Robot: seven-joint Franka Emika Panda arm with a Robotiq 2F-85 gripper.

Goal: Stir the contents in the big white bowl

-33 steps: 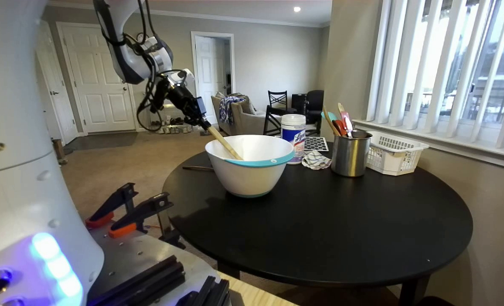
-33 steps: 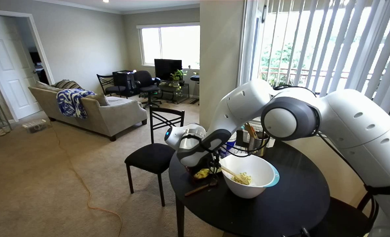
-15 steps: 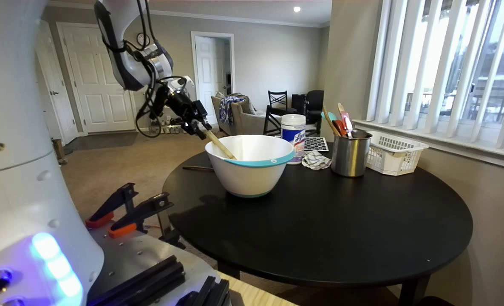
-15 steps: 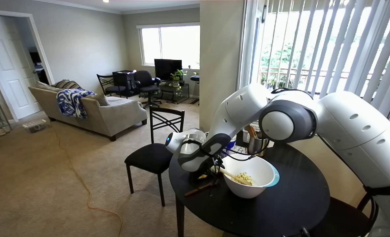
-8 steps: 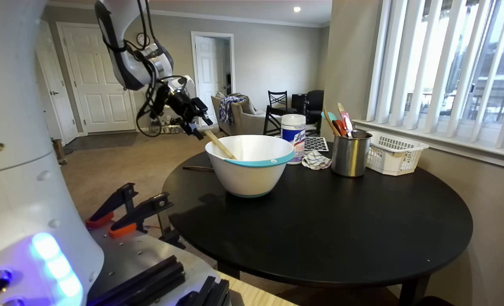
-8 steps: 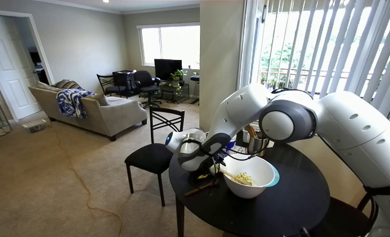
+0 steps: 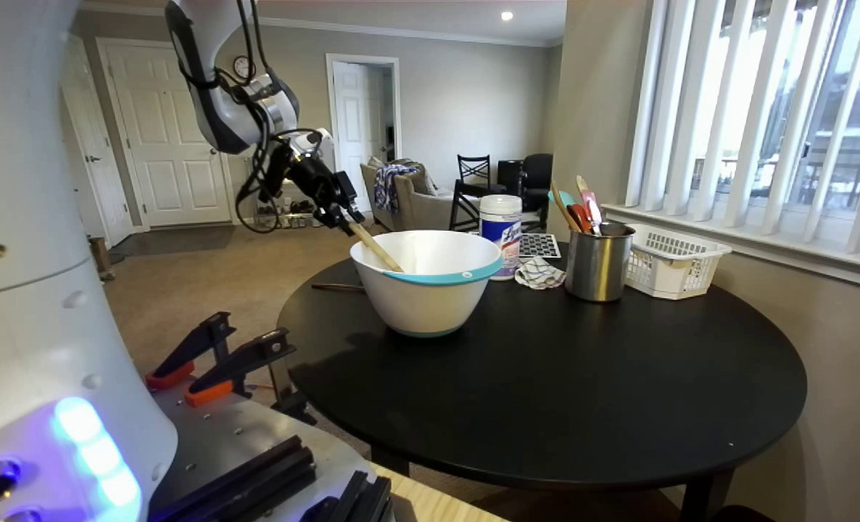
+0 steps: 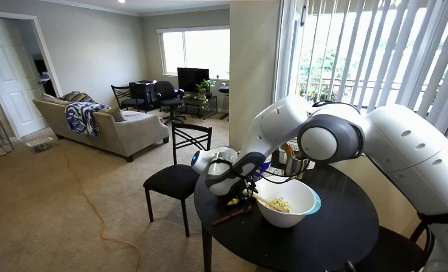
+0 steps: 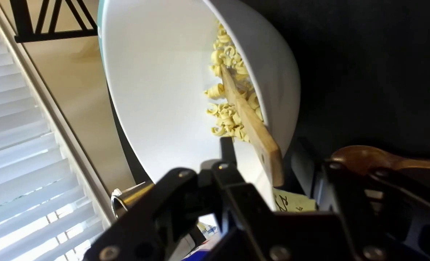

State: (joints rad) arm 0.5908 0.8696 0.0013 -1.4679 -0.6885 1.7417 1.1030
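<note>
One tool (image 9: 265,148) stands part-open, its jaws either side of a wooden utensil (image 9: 256,127) with visible gaps, clamping nothing; the utensil leans inside the big white bowl (image 7: 430,304), upright on the worktop (image 7: 582,384)

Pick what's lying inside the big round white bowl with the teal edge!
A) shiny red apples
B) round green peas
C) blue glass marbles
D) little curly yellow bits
D: the wrist view shows small curly yellow pieces, maybe pasta, lying in the big round white bowl on both sides of the flat pale wooden stirring tool.
</note>
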